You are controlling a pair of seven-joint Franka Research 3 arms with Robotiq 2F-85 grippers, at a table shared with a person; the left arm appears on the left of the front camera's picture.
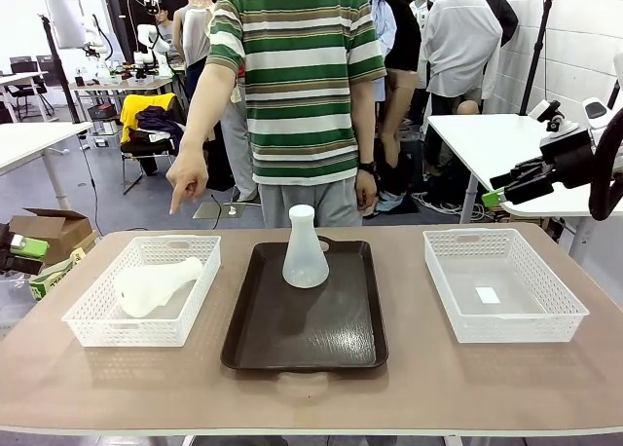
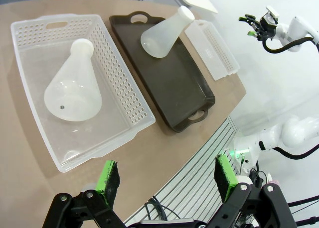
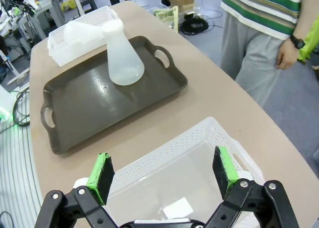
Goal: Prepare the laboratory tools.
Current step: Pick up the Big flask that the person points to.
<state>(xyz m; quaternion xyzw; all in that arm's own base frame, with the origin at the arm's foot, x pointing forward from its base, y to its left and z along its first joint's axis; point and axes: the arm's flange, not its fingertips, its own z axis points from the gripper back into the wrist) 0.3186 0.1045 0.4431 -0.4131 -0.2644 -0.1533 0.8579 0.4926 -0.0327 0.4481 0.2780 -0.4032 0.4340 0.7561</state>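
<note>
The left gripper (image 2: 167, 175) and the right gripper (image 3: 162, 171) are open wide and hold nothing.
The first flask (image 1: 305, 251) stands upright on the far half of the brown tray (image 1: 304, 334); the second flask (image 1: 156, 285) lies on its side in the white basket (image 1: 127, 334) left of the tray.

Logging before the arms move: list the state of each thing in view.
Tray flask: upright on the tray, unheld.
Basket flask: lying on its side in left basket.
Right basket: holds a small white slip.
Left gripper: open, empty.
Right gripper: open, empty.
Person's hand: pointing down toward left basket.
</note>
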